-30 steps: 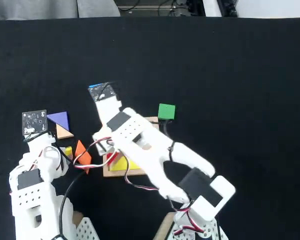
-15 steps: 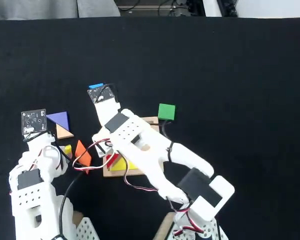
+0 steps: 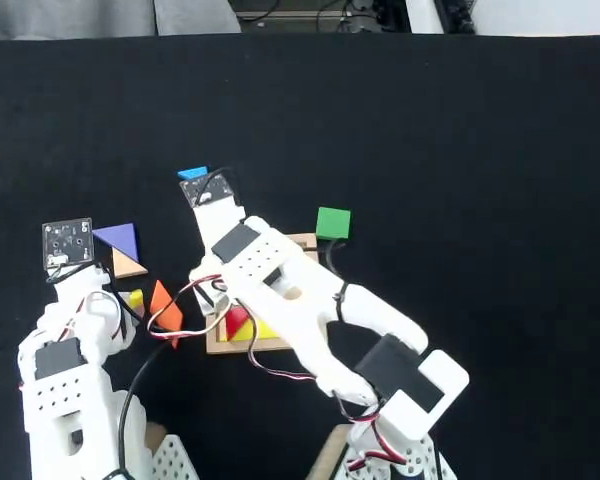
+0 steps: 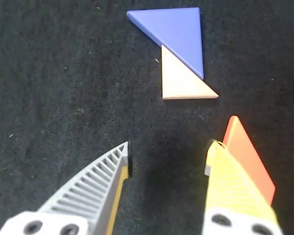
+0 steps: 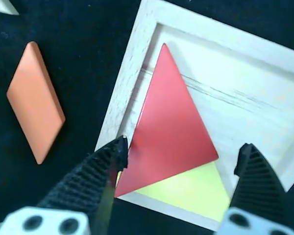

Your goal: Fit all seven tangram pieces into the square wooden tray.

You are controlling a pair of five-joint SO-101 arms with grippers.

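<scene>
Tray (image 5: 130, 88) half-hidden by rt arm (image 3: 280, 290) (orange piece (image 5: 35, 102), green square (image 3: 333, 222) beside).

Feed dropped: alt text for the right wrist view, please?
The open right gripper hangs over a red triangle lying in the wooden tray, with a yellow piece along one edge. An orange parallelogram lies outside on the black cloth.

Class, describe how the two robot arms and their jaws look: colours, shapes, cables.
The left arm and right arm are white plastic with black motor blocks and red, white and black cables. Left jaws: one ribbed grey, one yellow. Right jaws: ribbed black.
</scene>
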